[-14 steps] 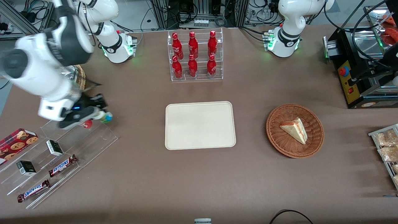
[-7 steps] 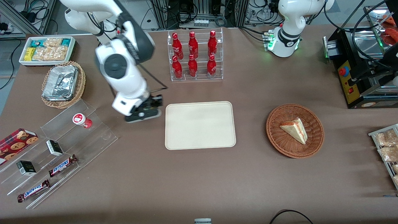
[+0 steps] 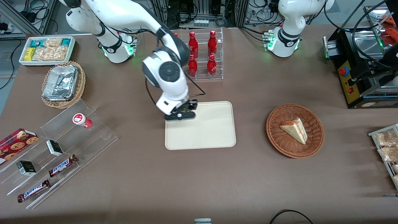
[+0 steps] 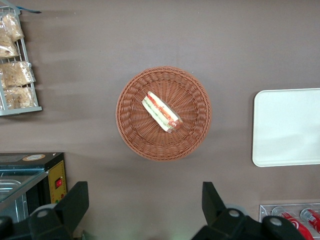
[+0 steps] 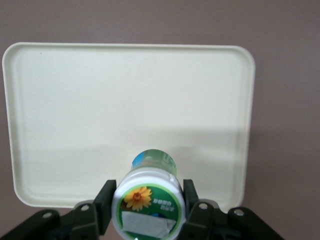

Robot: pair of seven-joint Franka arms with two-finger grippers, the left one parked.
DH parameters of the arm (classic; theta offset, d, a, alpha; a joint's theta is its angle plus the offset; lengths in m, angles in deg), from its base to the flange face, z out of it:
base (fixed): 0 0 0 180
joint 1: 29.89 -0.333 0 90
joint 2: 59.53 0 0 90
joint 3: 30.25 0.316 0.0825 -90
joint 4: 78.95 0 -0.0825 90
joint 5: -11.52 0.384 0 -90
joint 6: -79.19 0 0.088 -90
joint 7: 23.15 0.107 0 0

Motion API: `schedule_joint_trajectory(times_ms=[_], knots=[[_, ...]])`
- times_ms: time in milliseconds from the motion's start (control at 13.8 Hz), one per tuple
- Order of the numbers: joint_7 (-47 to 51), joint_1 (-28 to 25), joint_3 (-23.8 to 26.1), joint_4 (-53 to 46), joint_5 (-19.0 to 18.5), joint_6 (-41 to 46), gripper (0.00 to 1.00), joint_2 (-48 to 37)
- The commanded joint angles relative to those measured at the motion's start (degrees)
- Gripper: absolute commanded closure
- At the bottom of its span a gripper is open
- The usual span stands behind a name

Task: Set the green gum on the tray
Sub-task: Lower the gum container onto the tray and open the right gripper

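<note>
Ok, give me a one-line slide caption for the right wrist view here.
Gripper shut on the green gum, held above the bare cream tray.

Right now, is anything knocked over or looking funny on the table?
Nothing is spilled or broken. The red gum stands upright on the clear stepped shelf. The gripper, shut on the green gum, hangs above the tray.

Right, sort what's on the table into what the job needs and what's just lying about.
Needed:
- green gum, held in the hand above the tray's edge
- tray

Lying about:
- red gum on the clear stand
- soda bottles
- wicker basket with sandwich
- Snickers bars
</note>
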Motion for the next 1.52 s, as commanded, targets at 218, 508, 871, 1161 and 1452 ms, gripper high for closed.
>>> schedule_joint_trajectory(times_ms=[218,508,871,1161,1452], knots=[[10.3,-3.7,-0.6,-7.5,-6.2,-3.6,1.0,10.0],[11.4,-3.9,-0.6,-7.3,-5.7,-7.4,1.0,12.0],[11.5,-4.2,-0.6,-7.0,-5.6,-7.6,0.67,12.7],[10.8,-3.8,-0.6,-7.1,-5.4,-7.5,0.01,12.4],[10.2,-0.9,-0.6,-7.0,-5.3,-4.0,0.01,7.0]])
